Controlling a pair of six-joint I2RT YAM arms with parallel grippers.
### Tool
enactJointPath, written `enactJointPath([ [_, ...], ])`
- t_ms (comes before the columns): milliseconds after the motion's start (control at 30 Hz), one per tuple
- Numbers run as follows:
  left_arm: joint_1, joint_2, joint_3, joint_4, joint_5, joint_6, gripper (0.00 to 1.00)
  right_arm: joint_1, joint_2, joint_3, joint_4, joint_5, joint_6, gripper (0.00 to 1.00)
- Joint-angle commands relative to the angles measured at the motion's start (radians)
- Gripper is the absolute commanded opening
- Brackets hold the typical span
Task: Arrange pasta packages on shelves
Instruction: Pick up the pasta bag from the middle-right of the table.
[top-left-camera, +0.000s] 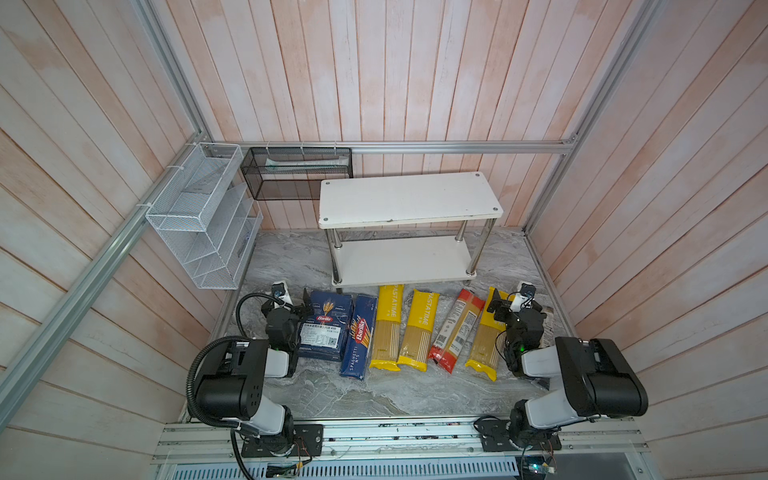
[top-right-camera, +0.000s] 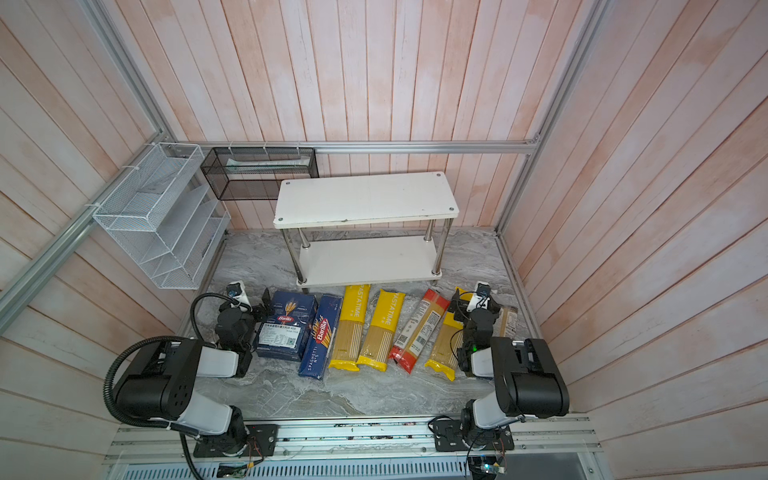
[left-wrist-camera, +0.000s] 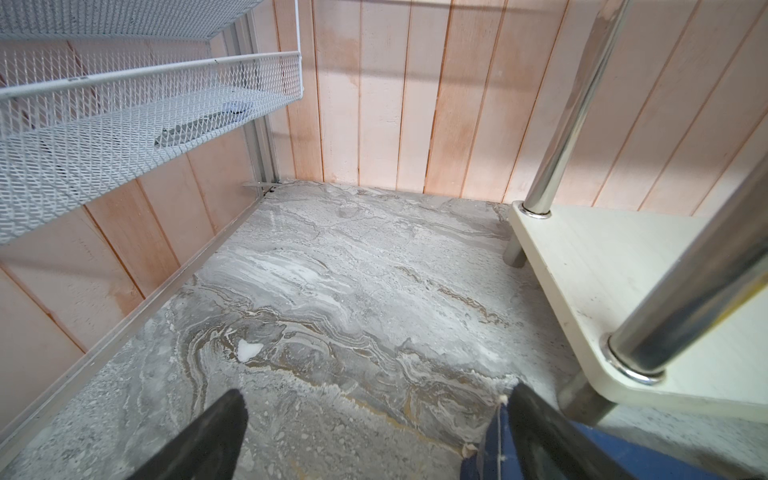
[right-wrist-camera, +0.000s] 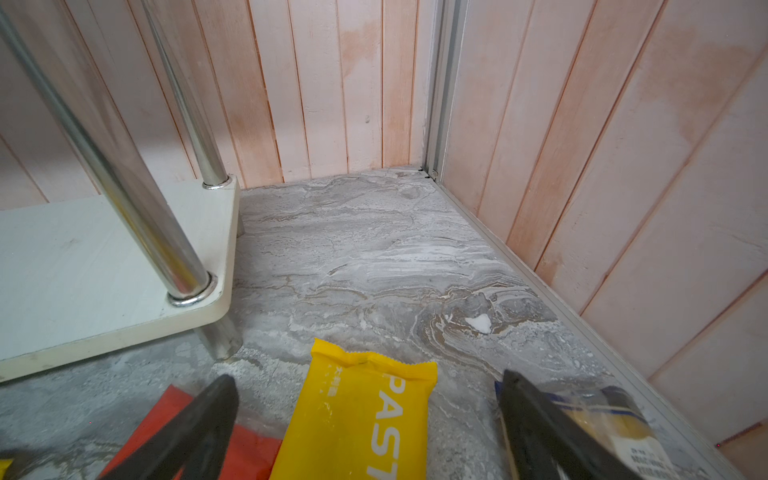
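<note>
Nearest, the left arm (top-left-camera: 232, 382) and right arm (top-left-camera: 598, 374) hold their jaws spread and empty. The pasta packages (top-left-camera: 417, 328) lie in a row on the bench (top-left-camera: 415, 395), just before the shelves (top-left-camera: 409, 199).

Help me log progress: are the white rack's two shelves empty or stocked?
Empty. In both top views the upper board and lower board are bare; the pasta packages lie on the tabletop in front.

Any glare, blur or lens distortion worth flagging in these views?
Both top views: evenly lit, wall planks fan outward from wide-angle distortion, shelves sharp. Left wrist view: nearest chrome post blurred, streaked with reflections. Right wrist view: right gripper soft up close, yellow bag crisp.
</note>
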Motion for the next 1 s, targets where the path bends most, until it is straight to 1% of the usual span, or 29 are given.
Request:
enactJointPath([
  [0, -0.003, 0.01, 0.018, 0.039, -0.011, 0.016, 1.0, 0.005, 0.01, 0.018, 0.02, 0.014, -0.007, 0.98],
  [767, -0.002, 0.008, 0.014, 0.05, -0.009, 0.017, 1.0, 0.005, 0.009, 0.019, 0.02, 0.014, -0.007, 0.98],
  [800, -0.003, -0.008, 0.019, 0.04, -0.005, 0.023, 1.0, 0.005, 0.01, 0.019, 0.02, 0.013, -0.006, 0.98],
  [867, -0.003, -0.08, 0.038, -0.064, 0.028, 0.034, 1.0, 0.005, 0.009, 0.017, 0.024, 0.014, -0.006, 0.97],
  [933, -0.004, -0.167, 0.049, -0.159, 0.034, 0.036, 1.0, 0.011, -0.011, 0.032, 0.03, 0.01, -0.019, 0.96],
  [967, -0.003, -0.219, 0.051, -0.205, 0.025, 0.025, 1.0, 0.02, -0.049, 0.083, -0.105, 0.013, -0.03, 0.96],
])
